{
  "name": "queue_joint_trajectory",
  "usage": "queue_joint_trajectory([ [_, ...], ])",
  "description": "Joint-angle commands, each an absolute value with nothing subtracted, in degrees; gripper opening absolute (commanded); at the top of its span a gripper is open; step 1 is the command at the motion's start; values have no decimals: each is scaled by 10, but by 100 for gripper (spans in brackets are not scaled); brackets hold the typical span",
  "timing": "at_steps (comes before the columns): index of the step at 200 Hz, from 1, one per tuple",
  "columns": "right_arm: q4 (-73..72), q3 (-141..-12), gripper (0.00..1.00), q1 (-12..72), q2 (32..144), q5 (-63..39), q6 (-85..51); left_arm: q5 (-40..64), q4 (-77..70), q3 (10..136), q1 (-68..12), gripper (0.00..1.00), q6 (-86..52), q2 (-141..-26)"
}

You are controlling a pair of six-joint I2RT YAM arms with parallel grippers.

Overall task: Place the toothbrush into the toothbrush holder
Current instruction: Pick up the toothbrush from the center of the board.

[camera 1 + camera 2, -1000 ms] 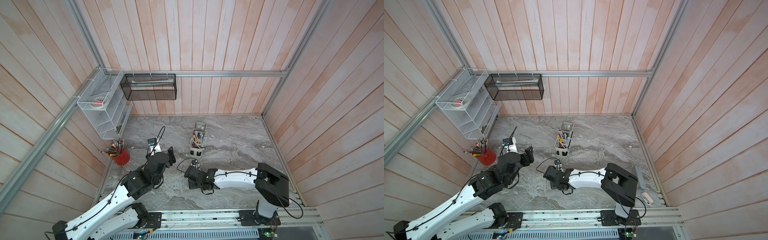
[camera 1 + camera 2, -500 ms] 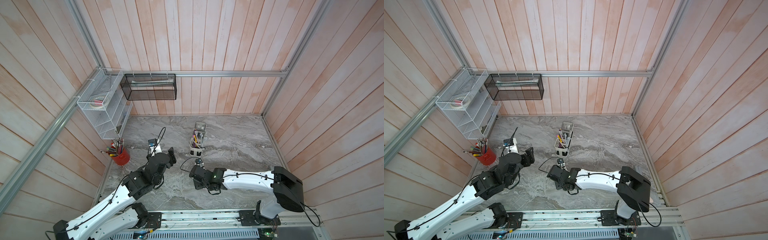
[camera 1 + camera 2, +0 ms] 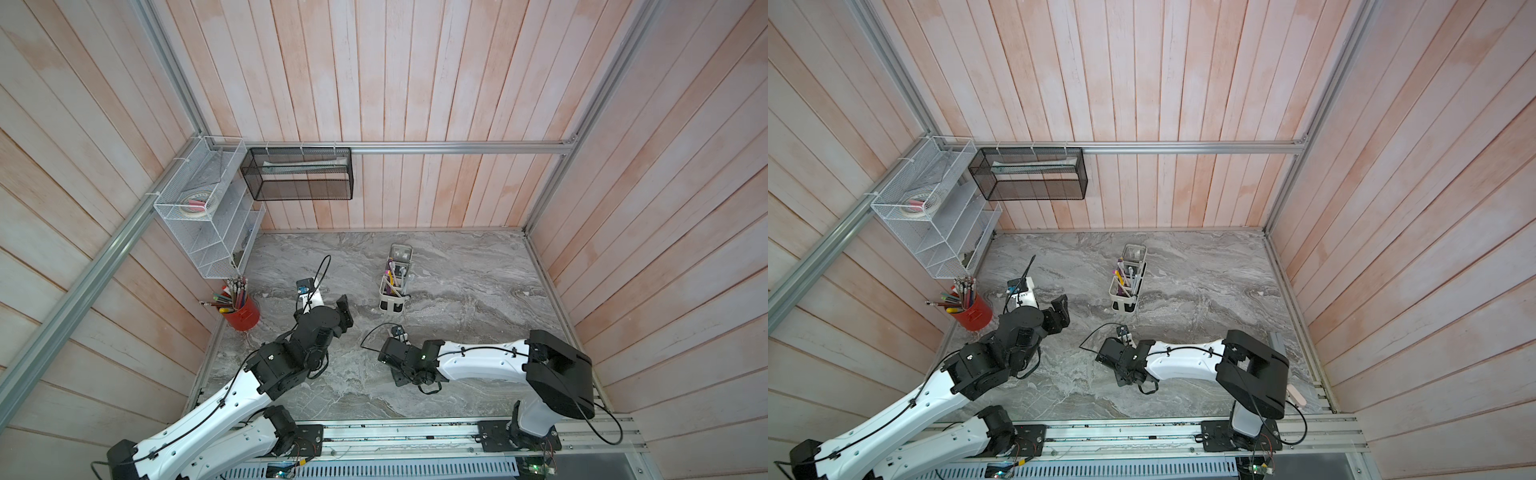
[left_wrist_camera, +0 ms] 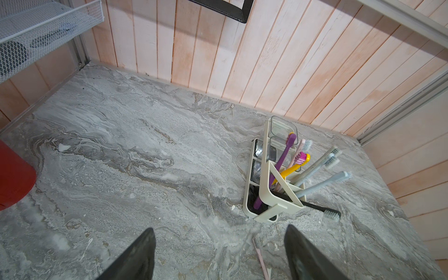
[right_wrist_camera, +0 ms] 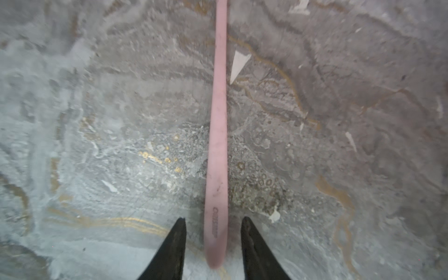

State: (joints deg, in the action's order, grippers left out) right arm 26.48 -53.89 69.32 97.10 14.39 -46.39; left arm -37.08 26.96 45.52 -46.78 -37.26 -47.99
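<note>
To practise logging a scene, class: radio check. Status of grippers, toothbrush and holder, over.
Left gripper open, empty. Right gripper open, astride toothbrush handle, not yet gripping. Toothbrush flat on marble; holder upright, apart. Nothing between them.

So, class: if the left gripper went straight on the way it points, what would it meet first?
Probably the marble tabletop: the open left gripper angles down at it. The toothbrush holder stands farther on, off its line; the pink toothbrush lies between the right gripper's fingers. Depth is unclear.
</note>
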Motion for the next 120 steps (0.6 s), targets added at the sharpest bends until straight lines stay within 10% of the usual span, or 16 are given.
queue_joint_trajectory([
  [1,262,-530,40,693,985,135,-459,-367,265,442,-468,84,-381,-474],
  [120,283,-508,6,681,940,132,-463,-342,252,429,-468,84,-410,-486],
])
